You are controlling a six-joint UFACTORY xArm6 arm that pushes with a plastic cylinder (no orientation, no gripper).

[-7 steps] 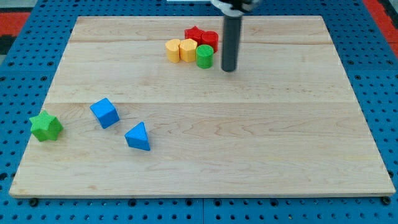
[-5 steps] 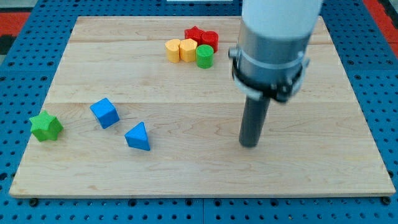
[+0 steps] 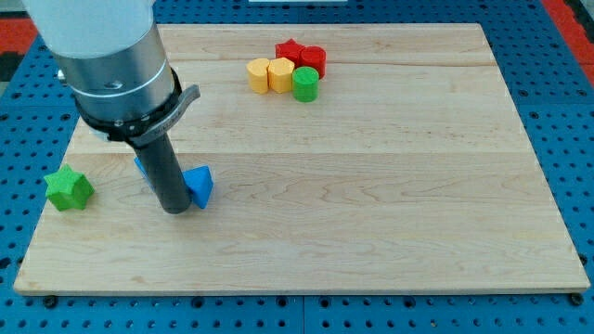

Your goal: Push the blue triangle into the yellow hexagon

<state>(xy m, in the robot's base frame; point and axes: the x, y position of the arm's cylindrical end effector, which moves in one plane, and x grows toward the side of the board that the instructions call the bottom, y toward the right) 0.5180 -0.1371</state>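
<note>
Camera view, single frame. My tip (image 3: 174, 210) is resting on the pale wooden board (image 3: 371, 213) in the view's lower left, at the end of a straight dark rod coming down from a wide grey metal cylinder (image 3: 107, 56) that is filling the view's upper left corner. There is no claw on this arm, only the rod, so nothing is spreading or pinching.

The blue triangular block (image 3: 199, 185) is sitting just to the view's right of the rod, touching it or nearly so; the exact contact cannot be made out. A second blue block (image 3: 140, 167) is showing only as a sliver at the rod's left edge, its shape mostly hidden behind the rod. The green star-shaped block (image 3: 69, 188) is lying further to the view's left, near the board's left edge, apart from the tip.

The yellow hexagonal block (image 3: 280, 74) is sitting near the view's top centre, well apart from the blue triangle. It is packed in a cluster: a second yellow block (image 3: 259, 73) is touching it on the left, a green cylindrical block (image 3: 304, 83) is just beside it on the right, and a red star-shaped block (image 3: 291, 50) and another red block (image 3: 314, 58) are sitting behind

The board is lying on a blue perforated table top (image 3: 566, 139)
</note>
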